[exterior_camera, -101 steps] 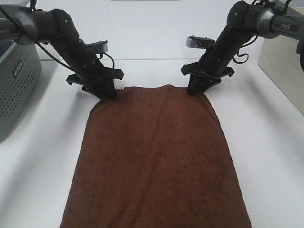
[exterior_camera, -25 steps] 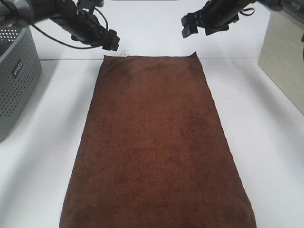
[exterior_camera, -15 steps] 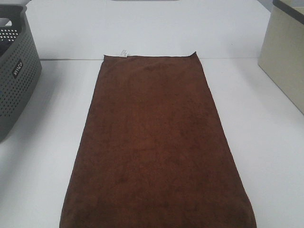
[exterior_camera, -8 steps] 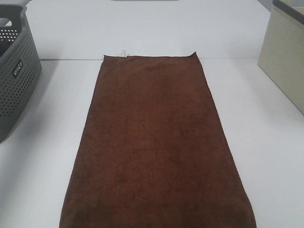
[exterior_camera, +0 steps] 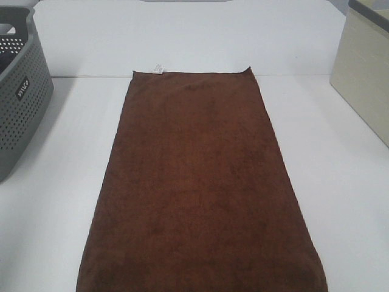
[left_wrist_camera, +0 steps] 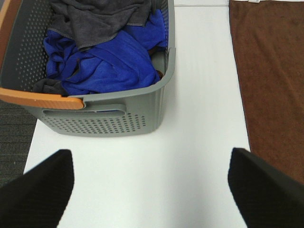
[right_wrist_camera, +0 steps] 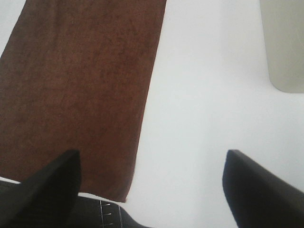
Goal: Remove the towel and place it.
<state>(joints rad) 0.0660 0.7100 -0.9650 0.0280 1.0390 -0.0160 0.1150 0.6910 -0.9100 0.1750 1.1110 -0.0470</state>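
Observation:
The dark brown towel (exterior_camera: 197, 188) lies flat and spread out lengthwise on the white table, its small white tag (exterior_camera: 158, 68) at the far short edge. It also shows in the left wrist view (left_wrist_camera: 273, 80) and the right wrist view (right_wrist_camera: 78, 90). Both arms are out of the exterior high view. My left gripper (left_wrist_camera: 151, 187) is open and empty, high above the table between the grey basket (left_wrist_camera: 107, 111) and the towel. My right gripper (right_wrist_camera: 152, 183) is open and empty, high above the table beside the towel's long edge.
The grey perforated basket (exterior_camera: 21, 91) stands at the left edge, holding blue cloth (left_wrist_camera: 102, 61) and dark grey cloth (left_wrist_camera: 95, 19). A beige box (exterior_camera: 364, 67) stands at the right edge; it also shows in the right wrist view (right_wrist_camera: 284, 45).
Both grippers let go of the towel's far corners, lifted and withdrew out of the exterior high view. The towel lies flat where it was laid; nothing has moved in the last second.

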